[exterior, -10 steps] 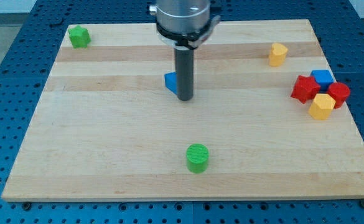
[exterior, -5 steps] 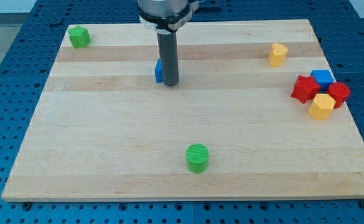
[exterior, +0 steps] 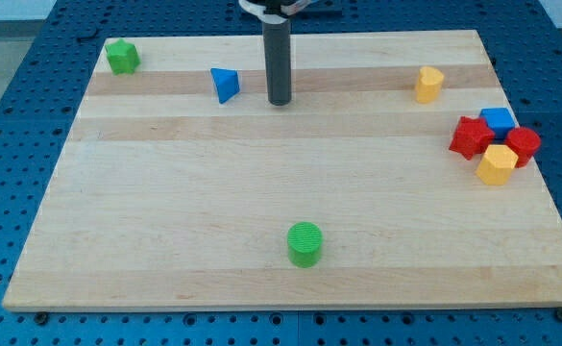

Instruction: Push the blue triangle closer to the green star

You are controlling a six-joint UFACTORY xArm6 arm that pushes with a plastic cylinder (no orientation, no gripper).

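Note:
The blue triangle (exterior: 225, 84) lies on the wooden board near the view's top, left of centre. The green star (exterior: 121, 56) sits in the board's top left corner, well to the left of the triangle. My tip (exterior: 280, 101) is on the board just to the right of the blue triangle, with a small gap between them, not touching it.
A green cylinder (exterior: 305, 243) stands near the view's bottom centre. A yellow block (exterior: 428, 84) sits at the top right. At the right edge is a cluster: a red block (exterior: 470, 137), a blue block (exterior: 498, 120), another red block (exterior: 524, 144) and a yellow block (exterior: 497, 164).
The blue triangle has slid up and to the left, toward the green star. My tip moved up and left with it, then drew back to the right, off the triangle.

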